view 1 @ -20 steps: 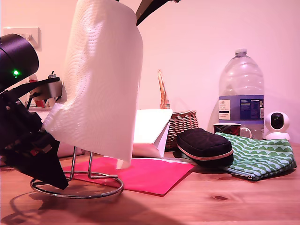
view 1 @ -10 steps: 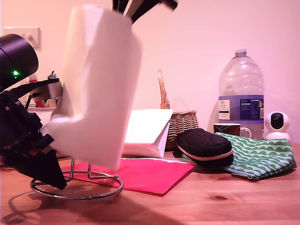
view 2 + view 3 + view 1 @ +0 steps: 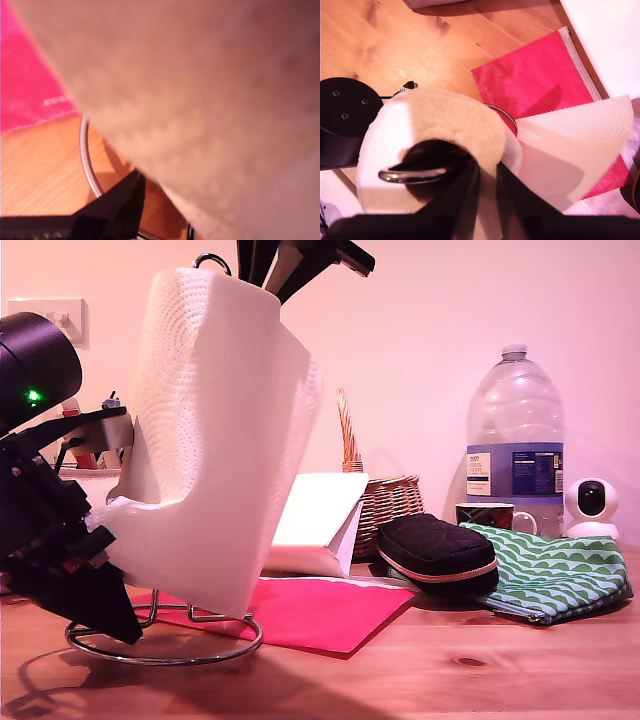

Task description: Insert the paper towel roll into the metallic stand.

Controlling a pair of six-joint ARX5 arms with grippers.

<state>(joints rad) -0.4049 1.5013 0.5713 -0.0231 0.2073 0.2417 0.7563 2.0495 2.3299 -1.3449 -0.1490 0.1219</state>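
The paper towel roll (image 3: 215,420) stands tilted over the metallic stand, whose ring base (image 3: 170,650) rests on the wooden table at the exterior view's left. The stand's loop top (image 3: 212,257) pokes out of the roll's core and shows inside the core (image 3: 412,175) in the second wrist view. My second gripper (image 3: 275,270) comes from above and is shut on the roll's (image 3: 445,125) top wall, one finger (image 3: 465,200) in the core. A loose sheet hangs off the roll. My first gripper (image 3: 115,610) sits low beside the ring (image 3: 84,155). Only one dark finger (image 3: 107,212) shows under the blurred roll (image 3: 200,75).
A red cloth (image 3: 320,610) lies under and beside the stand. Behind it are a white folded package (image 3: 315,525) and a wicker basket (image 3: 385,500). Toward the exterior view's right are a black pouch (image 3: 435,550), a green patterned cloth (image 3: 550,570), a water bottle (image 3: 515,440) and a small camera (image 3: 592,502).
The roll has come down over the stand with my second gripper. The loop top now sticks out of the core. The first arm has not moved.
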